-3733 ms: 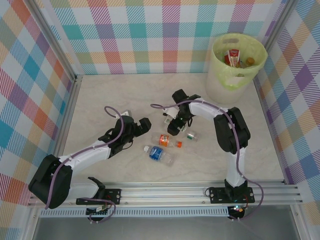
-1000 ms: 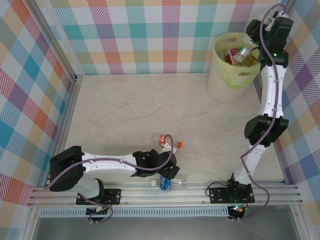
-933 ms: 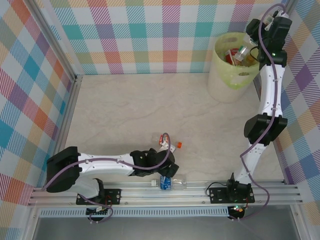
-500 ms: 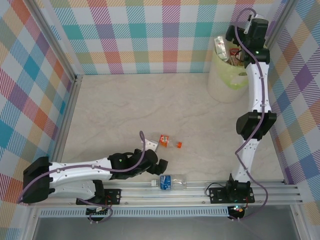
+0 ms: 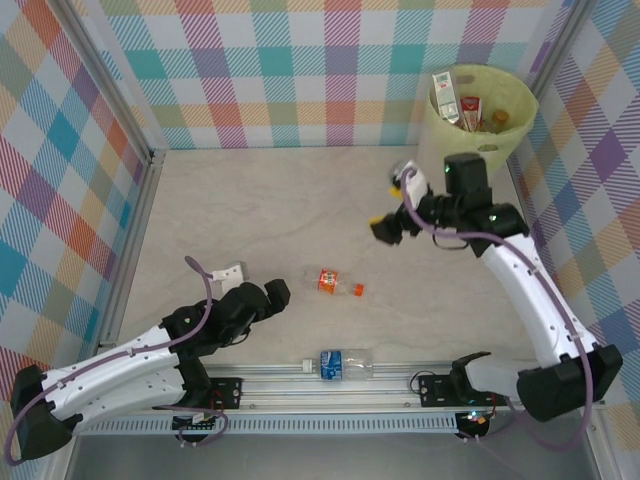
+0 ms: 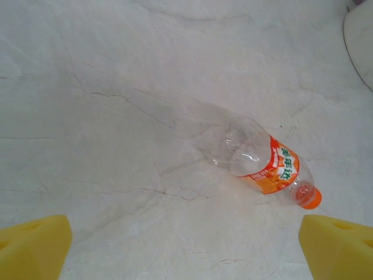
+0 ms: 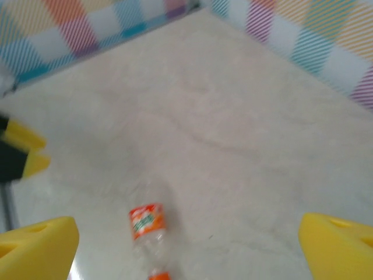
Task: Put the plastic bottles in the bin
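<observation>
Orange-label bottle (image 5: 333,282) lies on its side on desk (image 5: 250,200), cap pointing right. Left gripper (image 5: 265,297) just to its left, jaws spread wide, nothing held. Blue-label bottle (image 5: 345,363) lies at near edge of desk, beside rail (image 5: 400,378). Right gripper (image 5: 393,203) above desk, right of centre, jaws apart, nothing held. Bin (image 5: 523,100) in far right corner, several items (image 5: 470,108) inside.

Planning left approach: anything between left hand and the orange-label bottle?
Nothing: only bare tabletop between left hand and orange-label bottle, seen in left wrist and top views.
</observation>
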`<state>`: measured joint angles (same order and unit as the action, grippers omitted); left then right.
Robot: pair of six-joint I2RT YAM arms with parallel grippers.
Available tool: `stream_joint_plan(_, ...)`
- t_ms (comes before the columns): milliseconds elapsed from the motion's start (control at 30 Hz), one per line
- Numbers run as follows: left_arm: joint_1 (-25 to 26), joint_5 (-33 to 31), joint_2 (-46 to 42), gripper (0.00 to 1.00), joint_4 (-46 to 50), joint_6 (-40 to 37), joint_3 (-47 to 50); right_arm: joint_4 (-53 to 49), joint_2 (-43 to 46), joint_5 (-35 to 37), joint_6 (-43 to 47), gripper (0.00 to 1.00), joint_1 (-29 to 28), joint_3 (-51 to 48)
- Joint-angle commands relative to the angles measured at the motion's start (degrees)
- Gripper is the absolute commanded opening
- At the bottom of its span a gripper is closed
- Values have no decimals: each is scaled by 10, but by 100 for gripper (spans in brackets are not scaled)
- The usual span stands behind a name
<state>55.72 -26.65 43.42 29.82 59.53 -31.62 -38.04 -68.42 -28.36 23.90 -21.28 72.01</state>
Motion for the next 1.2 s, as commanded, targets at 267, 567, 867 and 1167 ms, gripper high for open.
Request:
stream_joint_plan(267, -15, -7, -6, 100, 6, 75, 27, -161, 16, 150, 90, 97, -331, -151)
stream_joint_plan(567, -16, -18, -45, 100, 21, 100, 44, 47, -54, 235, 86, 97, -488, -229)
stream_joint_plan(867, -16, -18, -39, 100, 19, 104, 51, 162, -138, 309, 85, 90, -518, -276)
stream_joint_plan(1167, -17, -24, -27, 100, 15, 102, 49, 216, -180, 357, 56, 89, -525, -289)
